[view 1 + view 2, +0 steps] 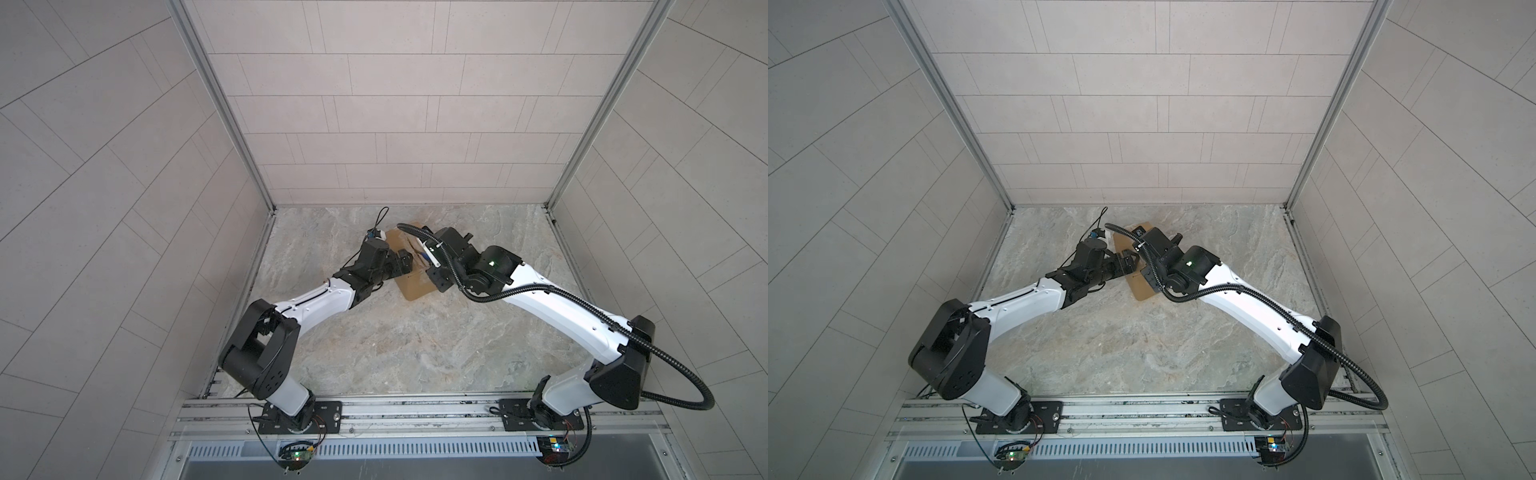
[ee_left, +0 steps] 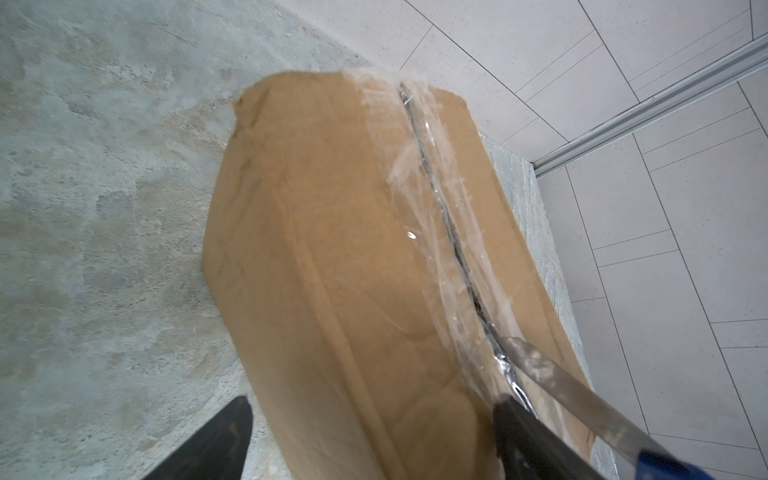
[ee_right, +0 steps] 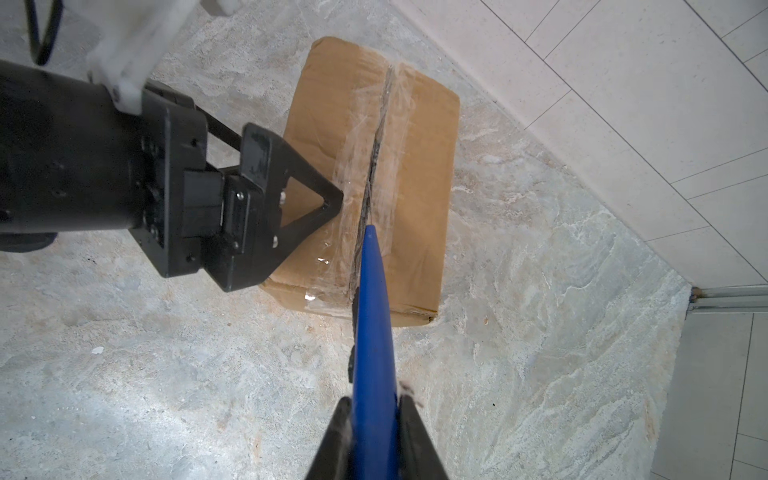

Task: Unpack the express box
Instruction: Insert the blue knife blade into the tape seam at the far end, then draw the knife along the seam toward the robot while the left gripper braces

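Half the express box (image 1: 415, 289) hides from above; left claw (image 2: 372, 401) gapes, right claw (image 3: 374, 400) grips knife (image 3: 372, 299).

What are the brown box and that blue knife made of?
The express box looks like matte brown cardboard, creased, with glossy clear plastic tape along its seam. The utility knife seems smooth blue plastic; its blade looks like dull grey metal.
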Tool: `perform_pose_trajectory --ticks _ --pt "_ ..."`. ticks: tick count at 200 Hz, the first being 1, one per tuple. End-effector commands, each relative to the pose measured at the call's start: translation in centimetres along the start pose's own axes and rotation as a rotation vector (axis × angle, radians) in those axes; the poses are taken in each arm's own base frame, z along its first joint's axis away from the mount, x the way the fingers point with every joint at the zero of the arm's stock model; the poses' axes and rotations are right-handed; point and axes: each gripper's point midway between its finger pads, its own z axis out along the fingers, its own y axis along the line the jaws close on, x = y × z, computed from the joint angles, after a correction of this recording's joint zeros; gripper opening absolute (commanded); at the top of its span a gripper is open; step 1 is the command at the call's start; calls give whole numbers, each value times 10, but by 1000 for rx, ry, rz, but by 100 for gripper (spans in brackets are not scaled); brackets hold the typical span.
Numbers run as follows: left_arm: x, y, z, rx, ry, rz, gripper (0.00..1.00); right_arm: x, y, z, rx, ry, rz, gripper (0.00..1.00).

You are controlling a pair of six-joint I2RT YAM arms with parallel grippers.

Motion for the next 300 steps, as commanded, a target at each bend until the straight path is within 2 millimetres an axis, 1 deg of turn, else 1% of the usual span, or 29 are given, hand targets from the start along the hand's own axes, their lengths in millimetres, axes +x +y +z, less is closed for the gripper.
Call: perform_pose_trajectory --ticks 1,14,30,54,74,116,134,152,186,212,240,282,300 --pt "14 19 0 -73 41 2 93 12 -2 1 18 41 -3 0" --pt "14 19 -1 -71 42 2 92 9 0 7 23 36 -3 0" --pt "12 18 -1 -70 37 -1 92 12 0 15 39 53 -5 0" --pt "12 18 -2 -70 36 -2 93 16 3 17 23 69 3 0" --pt "12 19 -2 -72 37 1 92 20 2 13 22 70 1 0" --pt "11 23 -1 -80 36 -8 92 29 -4 -2 17 77 -5 0" --pt "10 25 -2 -82 33 -9 92 32 -2 -3 5 84 -1 0" --pt "9 26 -3 -83 30 -10 92 32 3 2 -12 81 12 0" --pt "9 24 -4 -74 32 -11 92 20 10 18 -16 59 27 0" --pt "8 24 -4 -77 31 -7 92 16 14 29 -8 82 15 0" --pt "8 25 -4 -81 33 -5 92 18 10 22 3 110 16 0" --pt "9 33 -1 -116 36 -22 91 22 3 -1 -16 74 -1 0" --pt "11 37 1 -124 40 -35 91 26 0 -9 -17 88 -11 0"
